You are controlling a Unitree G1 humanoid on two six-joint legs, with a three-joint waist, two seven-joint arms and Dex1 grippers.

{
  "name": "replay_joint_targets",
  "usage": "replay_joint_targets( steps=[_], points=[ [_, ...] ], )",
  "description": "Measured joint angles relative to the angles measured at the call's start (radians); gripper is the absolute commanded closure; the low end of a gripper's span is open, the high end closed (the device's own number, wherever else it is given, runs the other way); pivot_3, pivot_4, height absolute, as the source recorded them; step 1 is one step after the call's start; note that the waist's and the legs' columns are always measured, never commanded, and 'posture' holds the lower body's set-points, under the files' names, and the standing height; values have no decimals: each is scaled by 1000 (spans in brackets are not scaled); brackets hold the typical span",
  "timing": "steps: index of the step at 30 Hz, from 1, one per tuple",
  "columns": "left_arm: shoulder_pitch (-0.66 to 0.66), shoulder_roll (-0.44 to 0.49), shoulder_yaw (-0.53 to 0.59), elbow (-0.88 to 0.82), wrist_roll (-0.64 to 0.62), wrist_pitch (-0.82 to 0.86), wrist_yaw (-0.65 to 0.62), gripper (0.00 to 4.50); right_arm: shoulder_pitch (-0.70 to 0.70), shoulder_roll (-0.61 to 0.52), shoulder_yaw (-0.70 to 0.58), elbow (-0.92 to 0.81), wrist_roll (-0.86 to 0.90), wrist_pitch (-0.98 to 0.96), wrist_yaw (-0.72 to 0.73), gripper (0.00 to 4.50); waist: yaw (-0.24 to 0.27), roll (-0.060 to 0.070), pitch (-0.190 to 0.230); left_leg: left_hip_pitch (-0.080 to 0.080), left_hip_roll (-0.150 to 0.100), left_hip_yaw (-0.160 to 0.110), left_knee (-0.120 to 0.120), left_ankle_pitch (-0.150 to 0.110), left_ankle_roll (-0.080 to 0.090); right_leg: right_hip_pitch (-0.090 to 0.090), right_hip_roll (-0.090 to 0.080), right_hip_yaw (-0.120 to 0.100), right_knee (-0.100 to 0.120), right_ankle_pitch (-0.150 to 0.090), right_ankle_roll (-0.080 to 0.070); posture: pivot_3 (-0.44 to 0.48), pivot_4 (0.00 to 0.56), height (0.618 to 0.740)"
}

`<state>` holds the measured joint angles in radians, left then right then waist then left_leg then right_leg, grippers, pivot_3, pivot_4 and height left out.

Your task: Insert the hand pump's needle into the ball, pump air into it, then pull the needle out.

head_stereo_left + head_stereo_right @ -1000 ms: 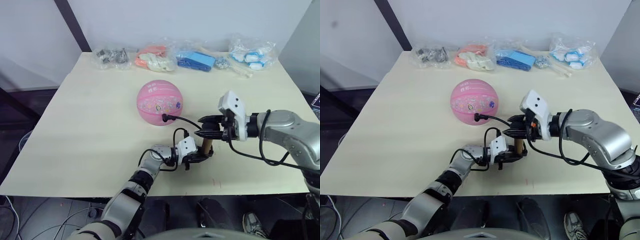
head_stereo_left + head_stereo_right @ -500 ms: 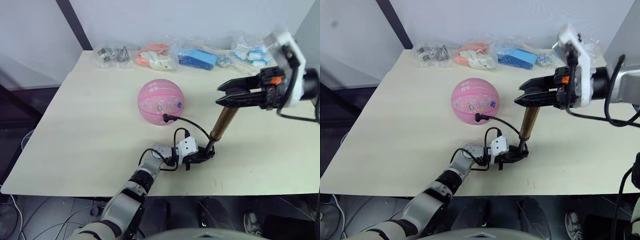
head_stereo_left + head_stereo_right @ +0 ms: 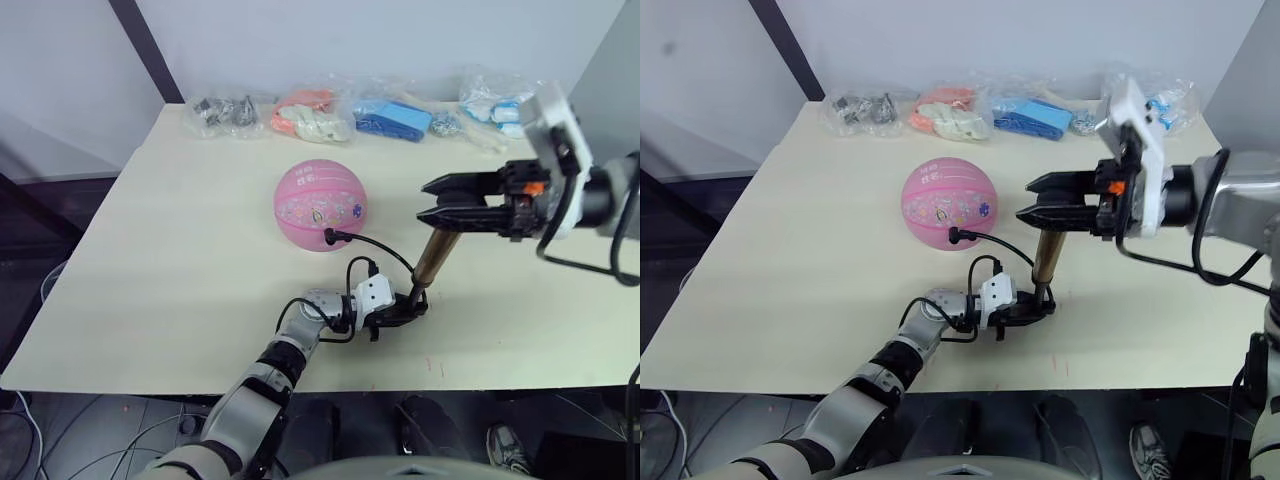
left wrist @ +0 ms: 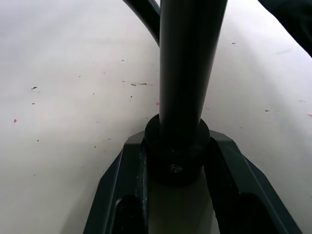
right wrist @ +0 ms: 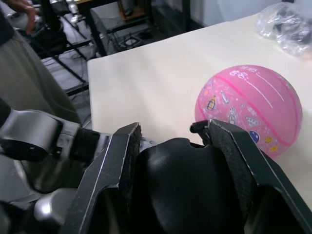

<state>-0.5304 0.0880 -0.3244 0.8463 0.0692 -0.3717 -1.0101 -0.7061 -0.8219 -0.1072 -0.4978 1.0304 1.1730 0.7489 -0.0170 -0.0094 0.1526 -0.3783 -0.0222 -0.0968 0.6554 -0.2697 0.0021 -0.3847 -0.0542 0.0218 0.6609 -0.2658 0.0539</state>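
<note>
Observe that the right hand (image 3: 432,200), pinching the T-handle at the top of the hand pump (image 3: 433,257), has dropped from its raised position of half a second ago, though not to the low point seen a second ago. Judge this as a downstroke in progress: air is being driven in, and the pumping step is under way rather than finished.

The left hand (image 3: 403,309) stays pressed shut on the pump's black base cap, pinning it to the desk (image 3: 180,250) near the front edge. The left wrist view shows the cap seated between both fingers (image 4: 114,195). The barrel stands upright with a slight lean.

The hose (image 3: 380,248) arcs from the base to the ball (image 3: 319,204), its end meeting the ball's near side. The ball rests mid-desk, round and not visibly sagging.

Note the room: open desk lies on both sides of the ball and to the right of the pump. The bagged items (image 3: 310,115) line the far edge, well apart from the work. The base sits close to the front edge; keep it pinned.
</note>
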Motion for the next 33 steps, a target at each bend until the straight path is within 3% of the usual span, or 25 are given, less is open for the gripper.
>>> replay_joint_targets(
  steps=[18, 25, 33],
  points=[
    [9, 1, 0, 3, 0, -6, 3, 3383, 336, 145, 280, -29, -401, -413, -8, 2760, -1, -6, -7, 3, 0, -2, 0, 0, 0, 4, 1, -1, -1, 0, 0, 0, 150, 738],
    [5, 0, 1, 7, -2, -8, -2, 3383, 299, 132, 241, -8, -367, -372, 32, 2760, 1, -5, -5, 1, 0, -3, -1, 0, 0, 3, 1, -2, -3, 0, 0, 0, 150, 738],
    [-13, -10, 1, 26, -6, -8, -14, 3383, 66, 0, 70, -1, -98, -188, 116, 2760, 6, -1, -1, -2, -2, -4, -1, 0, 0, 1, -1, -3, -3, 0, 0, 0, 150, 738]
  ],
)
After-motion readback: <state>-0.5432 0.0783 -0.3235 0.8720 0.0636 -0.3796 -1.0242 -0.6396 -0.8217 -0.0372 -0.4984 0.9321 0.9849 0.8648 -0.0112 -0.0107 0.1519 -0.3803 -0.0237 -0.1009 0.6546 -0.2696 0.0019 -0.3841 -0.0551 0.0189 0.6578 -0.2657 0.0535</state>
